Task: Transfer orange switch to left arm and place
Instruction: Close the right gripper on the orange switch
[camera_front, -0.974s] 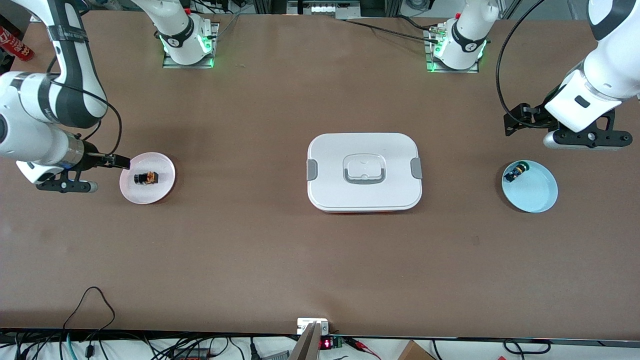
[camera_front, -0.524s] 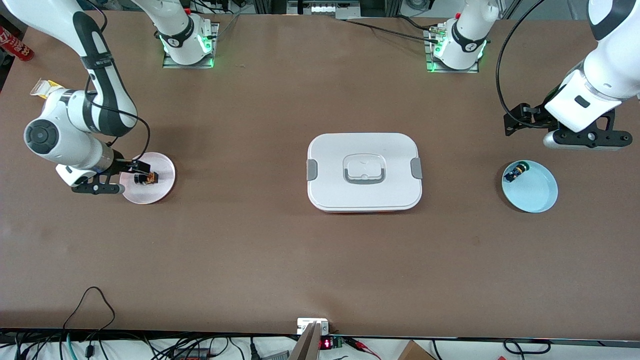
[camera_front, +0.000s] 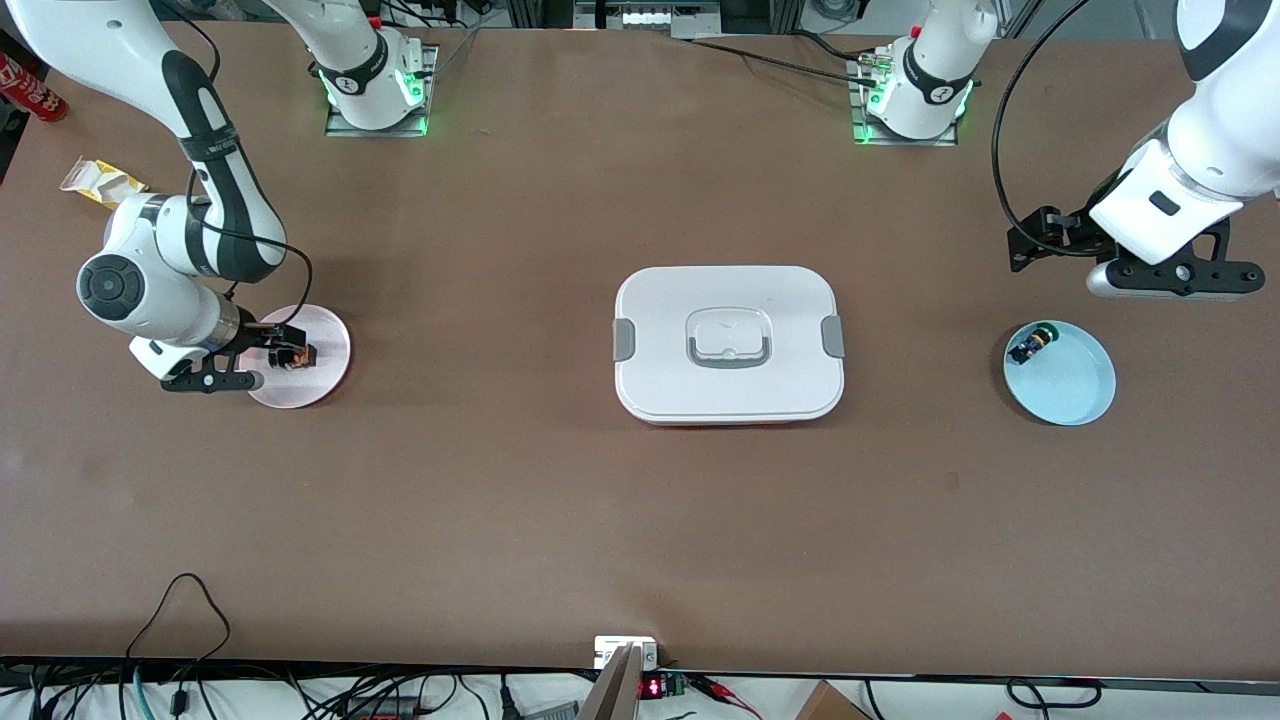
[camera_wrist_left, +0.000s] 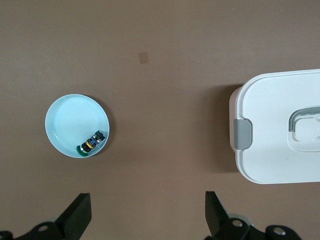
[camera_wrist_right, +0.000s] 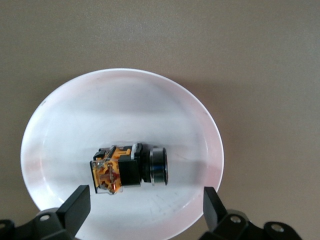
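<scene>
The orange switch (camera_wrist_right: 127, 167) lies on its side in a pink plate (camera_wrist_right: 100, 115) toward the right arm's end of the table. In the front view the switch (camera_front: 298, 354) is partly covered by my right gripper (camera_front: 276, 349). That gripper (camera_wrist_right: 146, 210) hangs low over the plate, open, its fingers wide apart and the switch just ahead of the tips, untouched. The white box (camera_front: 728, 343) sits at the table's middle. My left gripper (camera_front: 1038, 240) waits open in the air over bare table near the light blue plate. Nothing shows between the left gripper's (camera_wrist_left: 147, 215) fingers.
A light blue plate (camera_front: 1072, 385) toward the left arm's end holds a small black switch with blue parts (camera_front: 1032, 345). A yellow packet (camera_front: 100, 180) and a red can (camera_front: 30, 88) lie near the right arm's table edge. Cables trail along the edge nearest the camera.
The right arm has swung in and lowered, bringing its open gripper from beside the pink plate to over it, at the switch. The left arm has not moved.
</scene>
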